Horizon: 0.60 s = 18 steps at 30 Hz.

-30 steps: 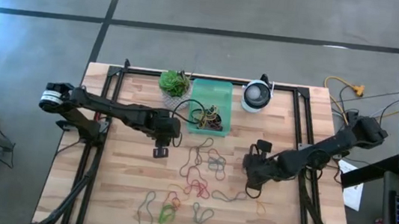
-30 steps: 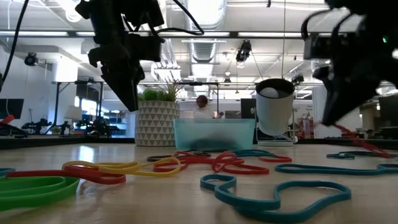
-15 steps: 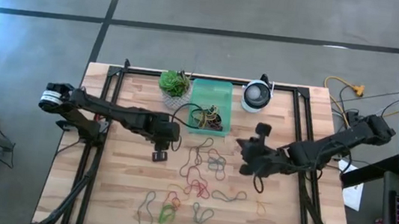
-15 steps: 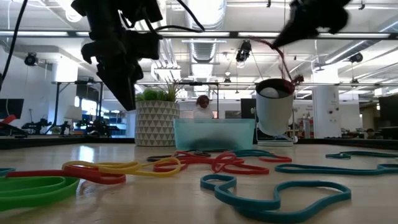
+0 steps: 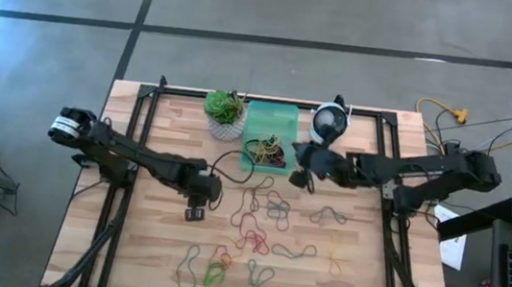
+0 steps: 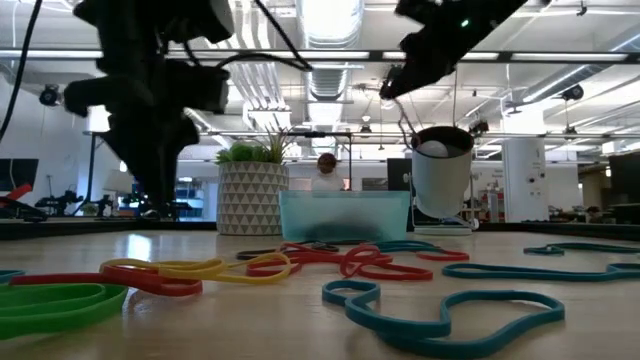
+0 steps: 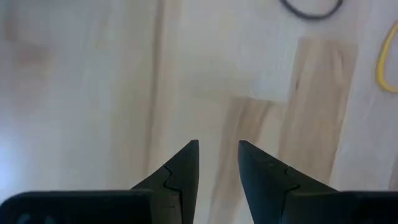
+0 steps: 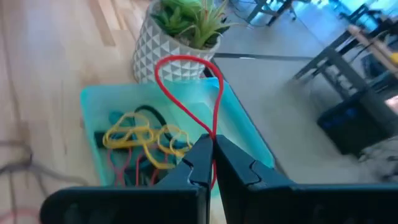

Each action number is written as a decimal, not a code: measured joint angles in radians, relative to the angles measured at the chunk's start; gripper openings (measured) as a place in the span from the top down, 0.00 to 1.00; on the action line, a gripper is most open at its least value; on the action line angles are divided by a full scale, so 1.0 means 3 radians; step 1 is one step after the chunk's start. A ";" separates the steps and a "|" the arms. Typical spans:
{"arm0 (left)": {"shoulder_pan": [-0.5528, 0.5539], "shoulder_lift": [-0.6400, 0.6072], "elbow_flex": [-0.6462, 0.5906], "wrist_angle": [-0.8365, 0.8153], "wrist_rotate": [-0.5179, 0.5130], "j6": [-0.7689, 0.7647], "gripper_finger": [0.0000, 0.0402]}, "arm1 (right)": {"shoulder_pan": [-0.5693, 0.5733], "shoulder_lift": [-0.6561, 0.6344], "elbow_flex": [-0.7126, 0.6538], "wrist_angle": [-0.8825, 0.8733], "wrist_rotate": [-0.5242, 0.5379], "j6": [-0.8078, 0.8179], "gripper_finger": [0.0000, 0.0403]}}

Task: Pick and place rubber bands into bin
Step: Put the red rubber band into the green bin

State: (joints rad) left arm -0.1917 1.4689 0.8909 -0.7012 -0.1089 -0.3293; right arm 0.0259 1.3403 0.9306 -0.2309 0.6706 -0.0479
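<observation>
**Right gripper holds a red band beside the bin; left gripper hangs open over bare wood**

A pale wooden table [image 5: 147, 247] fills the overhead view, with two dark robot arms reaching in from its sides. The right arm stretches from the table's right edge toward the far middle. The left arm reaches from the left edge toward the centre.

At the far edge sit three things in a row: a white patterned pot with a green plant [image 5: 225, 111], the mint-green bin [image 5: 271, 126], and a round white-and-dark device [image 5: 330, 123]. The bin touches the pot's side and already holds a tangle of yellow, red and dark bands [image 8: 140, 146].

The right gripper [image 5: 300, 168] is raised above the table just beside the bin's near right corner. Its fingers are pressed together on a red rubber band [image 8: 189, 93], whose loop stands up from the fingertips.

The left gripper [image 5: 194, 213] points down over bare wood, left of the loose bands. Its fingers [image 7: 186, 165] stand slightly apart with nothing between them.

The remaining rubber bands [image 5: 256, 230] lie scattered over the table's middle and near part, in red, green, yellow, teal and dark colours.
</observation>
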 joint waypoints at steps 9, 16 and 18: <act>-0.0262 0.0000 -0.0298 0.0264 0.0003 -0.0290 0.76 | -0.0580 0.0644 0.0003 0.0809 -0.0582 -0.0040 0.98; -0.0344 0.0000 -0.0276 0.0304 0.0009 -0.0353 0.76 | -0.0826 0.1020 0.0059 0.0873 -0.1018 0.0053 0.97; -0.0345 0.0000 -0.0237 0.0333 0.0009 -0.0351 0.76 | -0.0861 0.1088 0.0093 0.0869 -0.1148 0.0041 0.94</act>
State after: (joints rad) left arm -0.2951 1.4689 0.8198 -0.6013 -0.1062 -0.4346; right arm -0.2322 1.6666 0.9584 0.0299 0.3264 -0.0356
